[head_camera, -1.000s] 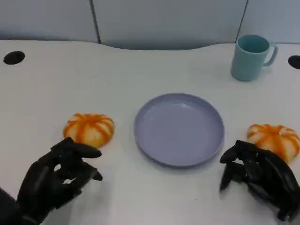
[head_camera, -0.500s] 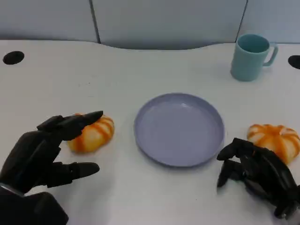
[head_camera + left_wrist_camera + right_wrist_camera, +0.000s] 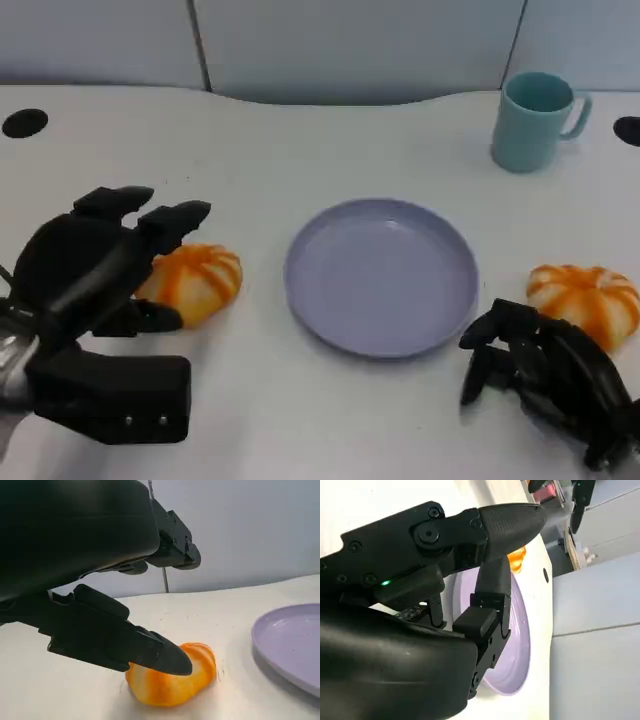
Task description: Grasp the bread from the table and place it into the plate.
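Note:
Two orange-striped bread buns lie on the white table, one on each side of a lilac plate [image 3: 300, 300]. The left bun [image 3: 200, 282] is partly covered by my left hand [image 3: 100, 262], which hovers over it with fingers spread and nothing held. In the left wrist view the thumb [image 3: 125, 645] crosses in front of that bun [image 3: 175, 682], the other fingers arch above it, and the plate [image 3: 290, 645] lies beyond. My right hand [image 3: 545, 372] rests on the table with loosely bent fingers, empty, just in front of the right bun [image 3: 585, 298].
A teal mug [image 3: 535, 120] stands at the back right, well beyond the plate. Round cable holes [image 3: 23, 122] sit near the table's far corners. A grey partition wall runs behind the table.
My left hand has moved forward from the table's front edge to above the left bun, its fingers opening wide. The right hand has barely shifted.

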Controlling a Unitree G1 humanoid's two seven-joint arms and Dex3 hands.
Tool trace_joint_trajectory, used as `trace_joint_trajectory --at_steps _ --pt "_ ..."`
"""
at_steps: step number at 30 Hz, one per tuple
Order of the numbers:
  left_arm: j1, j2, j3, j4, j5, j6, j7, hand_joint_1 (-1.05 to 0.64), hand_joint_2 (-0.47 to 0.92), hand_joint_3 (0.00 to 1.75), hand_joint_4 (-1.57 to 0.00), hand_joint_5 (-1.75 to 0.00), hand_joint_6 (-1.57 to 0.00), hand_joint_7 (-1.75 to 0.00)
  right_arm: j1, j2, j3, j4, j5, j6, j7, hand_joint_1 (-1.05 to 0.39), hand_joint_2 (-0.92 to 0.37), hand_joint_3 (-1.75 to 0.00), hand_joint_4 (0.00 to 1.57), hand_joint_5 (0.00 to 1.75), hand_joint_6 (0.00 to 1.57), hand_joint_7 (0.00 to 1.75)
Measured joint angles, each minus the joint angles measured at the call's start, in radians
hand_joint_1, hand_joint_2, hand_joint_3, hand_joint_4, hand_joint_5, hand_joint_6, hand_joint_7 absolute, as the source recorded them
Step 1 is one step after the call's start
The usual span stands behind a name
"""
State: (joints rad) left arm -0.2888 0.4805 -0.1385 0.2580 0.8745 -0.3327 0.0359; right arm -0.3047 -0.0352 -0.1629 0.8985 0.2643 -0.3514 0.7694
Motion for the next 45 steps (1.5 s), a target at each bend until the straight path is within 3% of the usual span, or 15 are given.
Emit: trace_joint_trajectory --at_steps 4,15,27,38,45 --pt "-0.053 0.009 -0.070 0.057 0.057 0.073 -0.001 -0.71 0.88 0.00 -0.09 -0.11 -0.23 0.00 0.004 0.001 0.004 -0.005 0.000 0.005 -0.002 -0.50 -0.92 -0.26 0.67 1.56 0.69 1.15" --pt "-0.161 0.003 -0.174 0.214 0.012 0.084 -0.021 -0.72 0.90 0.00 -0.07 -0.08 -0.19 0.00 0.010 0.001 0.008 -0.013 0.005 0.005 -0.005 -0.52 -0.92 -0.24 0.68 1.54 0.70 1.14" --pt "-0.399 -0.114 -0.318 0.593 -0.023 0.166 -0.091 -0.73 0.88 0.00 -0.08 -0.07 -0.19 -0.01 0.037 0.000 0.018 -0.056 0.001 0.006 -0.017 -0.52 -0.92 -0.24 0.67 1.56 0.71 1.14" --pt "-0.510 -0.193 -0.364 0.866 -0.060 0.176 -0.057 -0.66 0.80 0.00 -0.09 -0.06 -0.21 -0.01 0.050 -0.001 0.018 -0.085 0.005 0.034 -0.018 -0.51 -0.92 -0.24 0.67 1.57 0.70 1.15" --pt "-0.547 -0.210 -0.378 0.959 -0.071 0.173 -0.017 -0.63 0.82 0.00 -0.13 -0.08 -0.23 -0.01 0.058 0.000 0.019 -0.102 0.005 0.046 -0.024 -0.50 -0.92 -0.24 0.67 1.58 0.69 1.16"
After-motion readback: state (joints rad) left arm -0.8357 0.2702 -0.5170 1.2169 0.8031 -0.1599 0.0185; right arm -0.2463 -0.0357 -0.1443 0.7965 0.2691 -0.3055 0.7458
